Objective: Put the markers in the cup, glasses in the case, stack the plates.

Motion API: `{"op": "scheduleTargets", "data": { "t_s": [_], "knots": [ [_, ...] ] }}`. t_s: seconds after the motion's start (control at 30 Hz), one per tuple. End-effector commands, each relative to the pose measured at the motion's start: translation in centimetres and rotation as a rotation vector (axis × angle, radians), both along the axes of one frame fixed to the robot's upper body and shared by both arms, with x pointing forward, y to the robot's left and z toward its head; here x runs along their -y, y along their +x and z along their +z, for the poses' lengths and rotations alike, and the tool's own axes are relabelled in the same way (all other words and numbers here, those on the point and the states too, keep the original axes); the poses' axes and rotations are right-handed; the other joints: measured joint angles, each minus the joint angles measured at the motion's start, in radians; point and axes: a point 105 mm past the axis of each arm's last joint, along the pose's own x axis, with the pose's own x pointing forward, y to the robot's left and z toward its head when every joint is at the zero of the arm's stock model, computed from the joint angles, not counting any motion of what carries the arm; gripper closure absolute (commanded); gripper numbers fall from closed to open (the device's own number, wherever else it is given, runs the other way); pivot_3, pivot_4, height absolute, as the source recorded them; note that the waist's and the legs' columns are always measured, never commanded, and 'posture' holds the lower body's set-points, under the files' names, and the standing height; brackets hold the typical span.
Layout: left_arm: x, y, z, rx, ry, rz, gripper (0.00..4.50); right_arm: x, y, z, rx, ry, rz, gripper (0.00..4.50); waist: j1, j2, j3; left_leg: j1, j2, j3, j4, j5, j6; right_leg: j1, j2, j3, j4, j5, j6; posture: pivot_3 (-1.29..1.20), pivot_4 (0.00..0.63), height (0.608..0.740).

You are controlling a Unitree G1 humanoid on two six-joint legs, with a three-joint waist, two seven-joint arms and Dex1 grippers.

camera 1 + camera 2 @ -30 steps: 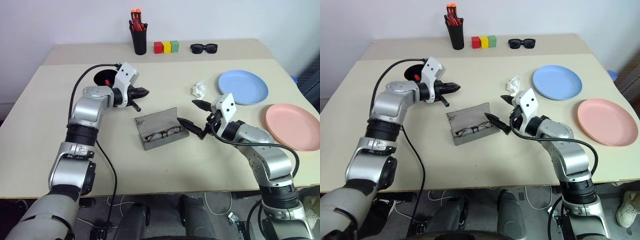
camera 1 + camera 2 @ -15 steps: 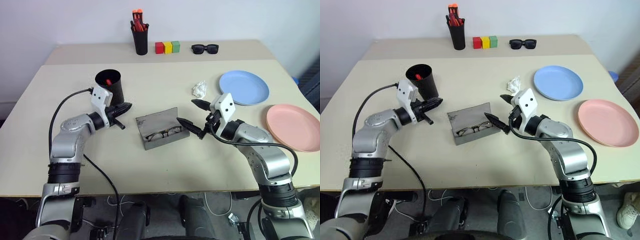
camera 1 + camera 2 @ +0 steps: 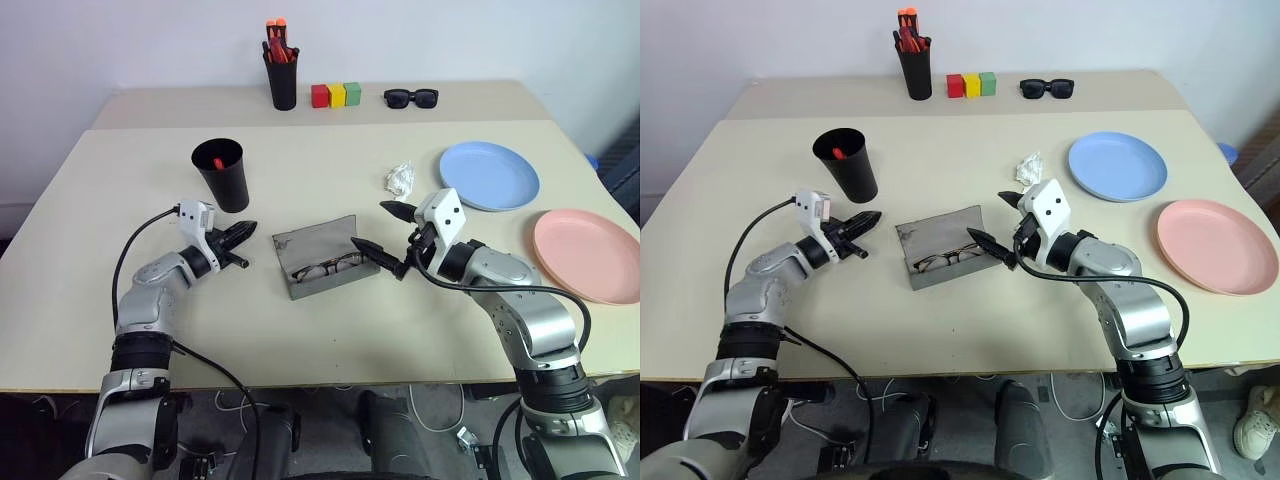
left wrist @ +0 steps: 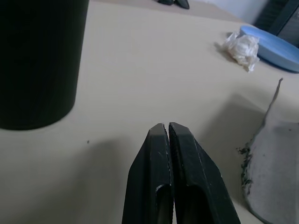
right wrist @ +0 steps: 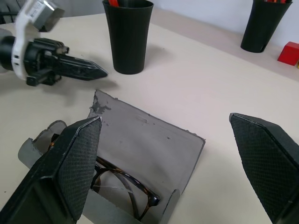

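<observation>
Both tools differ: my right tool [image 3: 385, 229] is wide open beside the case [image 3: 322, 258] holding the glasses [image 3: 325, 268]; left tool [image 3: 240, 232] is closed, empty. I should push the lid down gently.

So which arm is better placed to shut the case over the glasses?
Probably the left. The right gripper is open right beside the open case holding the glasses, but still; the left gripper is shut and moving, across a gap of bare table.

beige table [image 3: 330, 340], cup [image 3: 222, 176], case [image 3: 320, 257], plates [image 3: 489, 175]
</observation>
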Motion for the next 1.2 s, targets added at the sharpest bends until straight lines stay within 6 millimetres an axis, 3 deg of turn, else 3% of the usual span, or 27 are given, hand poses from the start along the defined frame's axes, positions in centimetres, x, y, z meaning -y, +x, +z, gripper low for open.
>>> {"op": "scheduleTargets", "data": {
  "t_s": [0.03,0.17,0.3,0.47,0.7,0.9,1.2],
  "knots": [
    [1.3,-0.1,0.6,0.013,-0.027,-0.069,4.43,-0.2,-0.3,1.5,0.070,0.005,0.007,0.00,-0.001,0.000,0.000,0.000,0.000,0.000,0.000,0.000,0.000,0.000,0.000,0.000,0.000,0.000,0.000,0.00,0.150,0.740],
    [3.0,-0.8,-0.3,-0.025,-0.014,-0.158,4.43,-0.1,-0.3,1.6,0.075,-0.002,-0.001,0.00,-0.002,0.000,0.000,0.000,0.000,0.000,0.000,0.000,0.000,0.000,0.000,0.000,0.000,0.000,0.000,0.00,0.150,0.740],
    [3.5,-1.0,-0.6,-0.040,-0.012,-0.186,4.43,0.0,-0.4,1.6,0.076,-0.002,-0.003,0.00,-0.002,0.000,0.000,0.000,0.000,0.000,0.000,0.000,0.000,0.000,0.000,0.000,0.000,0.000,0.000,0.00,0.150,0.740],
    [3.7,-1.8,0.8,-0.017,-0.078,-0.254,4.43,0.0,-0.4,1.4,0.074,-0.013,-0.004,0.00,-0.002,0.000,0.000,0.000,0.000,0.000,0.000,0.000,0.000,0.000,0.000,0.000,0.000,0.000,0.000,0.00,0.150,0.740],
    [4.6,-4.1,1.1,0.005,-0.061,-0.396,4.43,0.2,-0.2,1.5,0.074,-0.013,-0.011,0.00,-0.002,0.000,0.000,0.000,0.000,0.000,0.000,0.000,0.000,0.000,0.000,0.000,0.000,0.000,0.000,0.00,0.150,0.740],
    [5.6,-5.8,0.8,0.019,0.004,-0.514,4.43,0.4,0.1,1.5,0.076,-0.016,-0.022,0.00,-0.001,0.000,0.000,0.000,0.000,0.000,0.000,0.000,0.000,0.000,0.000,0.000,0.000,0.000,0.000,0.00,0.150,0.740],
    [6.0,-6.7,0.5,0.070,0.146,-0.605,4.43,0.7,0.6,1.8,0.085,-0.015,-0.049,0.00,-0.002,0.000,0.000,0.000,0.000,0.000,0.000,0.000,0.000,0.000,0.000,0.000,0.000,0.000,0.000,0.00,0.150,0.740]
  ]
}}
